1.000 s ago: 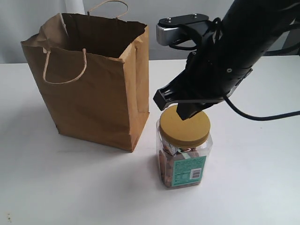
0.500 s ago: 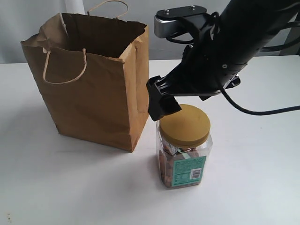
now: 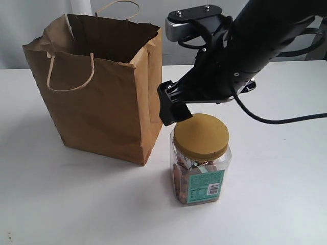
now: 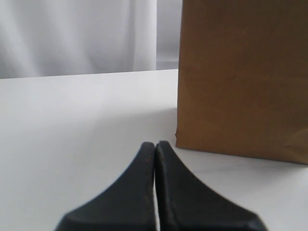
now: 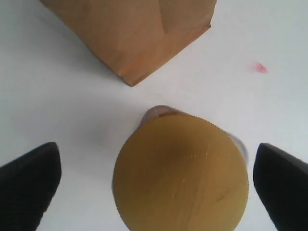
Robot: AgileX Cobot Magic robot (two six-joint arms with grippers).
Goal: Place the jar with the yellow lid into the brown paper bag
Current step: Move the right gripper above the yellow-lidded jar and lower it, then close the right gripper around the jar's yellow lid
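The yellow-lidded jar (image 3: 200,166) stands upright on the white table, just right of the brown paper bag (image 3: 97,102). The bag is upright with its mouth open. My right gripper (image 5: 156,180) hangs open directly above the jar's lid (image 5: 180,175), one dark finger (image 5: 29,178) on each side of it and clear of it. From outside, only the finger (image 3: 171,109) on the bag side shows, level with the lid's top. My left gripper (image 4: 155,144) is shut on nothing, low over the table, facing the bag's side (image 4: 240,77). It is out of the exterior view.
The bag's bottom corner (image 5: 134,33) lies close to the jar. A small red speck (image 5: 260,67) marks the table (image 3: 271,204). A black cable (image 3: 286,121) trails from the right arm. A pale curtain (image 4: 77,33) closes the back.
My right arm has swung toward the bag. The finger that lay across the lid's top now sits off its bag-side edge. Jar and bag have not moved.
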